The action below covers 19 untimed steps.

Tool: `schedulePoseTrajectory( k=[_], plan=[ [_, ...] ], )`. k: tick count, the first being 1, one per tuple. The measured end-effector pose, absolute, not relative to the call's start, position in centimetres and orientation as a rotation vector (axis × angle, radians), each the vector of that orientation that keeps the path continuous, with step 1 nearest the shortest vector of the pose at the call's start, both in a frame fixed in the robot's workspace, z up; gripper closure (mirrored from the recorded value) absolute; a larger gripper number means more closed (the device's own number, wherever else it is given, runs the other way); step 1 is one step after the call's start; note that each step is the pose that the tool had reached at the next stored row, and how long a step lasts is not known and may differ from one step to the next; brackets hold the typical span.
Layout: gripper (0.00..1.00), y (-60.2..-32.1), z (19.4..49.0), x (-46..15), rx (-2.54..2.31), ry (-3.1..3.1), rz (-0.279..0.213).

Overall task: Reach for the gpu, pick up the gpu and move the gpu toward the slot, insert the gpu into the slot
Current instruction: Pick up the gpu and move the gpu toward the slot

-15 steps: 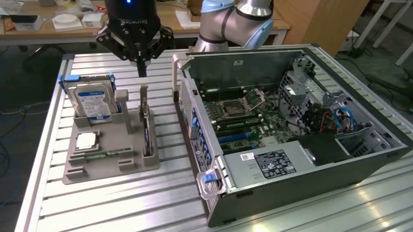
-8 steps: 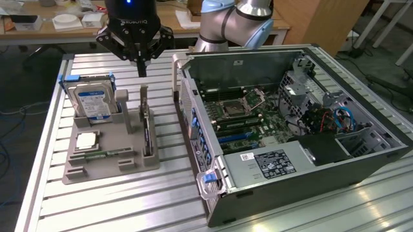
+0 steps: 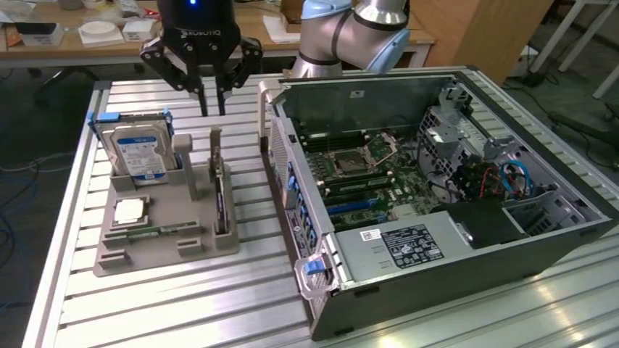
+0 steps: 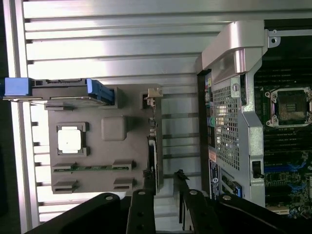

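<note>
Above the gpu (image 3: 222,201), the tool (image 3: 213,110) hangs part-open — empty.

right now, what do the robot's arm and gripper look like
The gripper is black, with pale Robotiq lettering on its body, a small blue light above it, and two linked fingers ending in narrow straight tips. The arm is rounded silver-grey metal with pale blue joint caps.

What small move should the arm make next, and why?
Probably lower the gripper toward the gpu. It hangs open above the far end of the grey tray, clear of the card, which stands on edge in its holder, not yet grasped.
</note>
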<state>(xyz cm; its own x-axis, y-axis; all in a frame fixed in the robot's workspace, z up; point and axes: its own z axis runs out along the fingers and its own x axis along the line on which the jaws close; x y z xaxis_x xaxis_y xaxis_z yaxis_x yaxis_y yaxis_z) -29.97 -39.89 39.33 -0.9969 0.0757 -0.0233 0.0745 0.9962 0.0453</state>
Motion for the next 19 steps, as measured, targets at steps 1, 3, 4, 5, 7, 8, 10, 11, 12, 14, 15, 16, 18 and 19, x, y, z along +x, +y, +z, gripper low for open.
schedulePoseTrajectory(
  k=[1, 3, 4, 5, 7, 8, 10, 11, 12, 14, 15, 16, 18, 19],
  plan=[
    [0.71, -39.9, 39.3, -30.0, 0.117, 3.114, 0.069],
    [0.59, -39.9, 39.3, -30.0, 0.114, 3.114, 0.067],
    [0.59, -39.9, 39.2, -30.0, 0.105, 3.114, 0.064],
    [0.53, -39.9, 39.2, -30.0, 0.089, 3.115, 0.063],
    [0.53, -39.9, 39.0, -30.0, 0.042, 3.118, 0.064],
    [0.53, -39.9, 38.8, -30.0, 0.016, 3.119, 0.064],
    [0.53, -39.9, 38.5, -30.0, -0.036, 3.119, 0.065],
    [0.53, -39.9, 38.4, -30.0, -0.051, 3.119, 0.065],
    [0.53, -39.9, 38.2, -30.0, -0.055, 3.119, 0.065],
    [0.53, -39.9, 37.8, -30.1, -0.055, 3.119, 0.065],
    [0.53, -39.9, 37.6, -30.2, -0.056, 3.119, 0.065],
    [0.53, -39.9, 37.4, -30.2, -0.056, 3.119, 0.065],
    [0.53, -40.0, 37.1, -30.2, -0.062, 3.120, 0.065],
    [0.53, -40.1, 36.9, -30.2, -0.066, 3.123, 0.066]
  ],
)
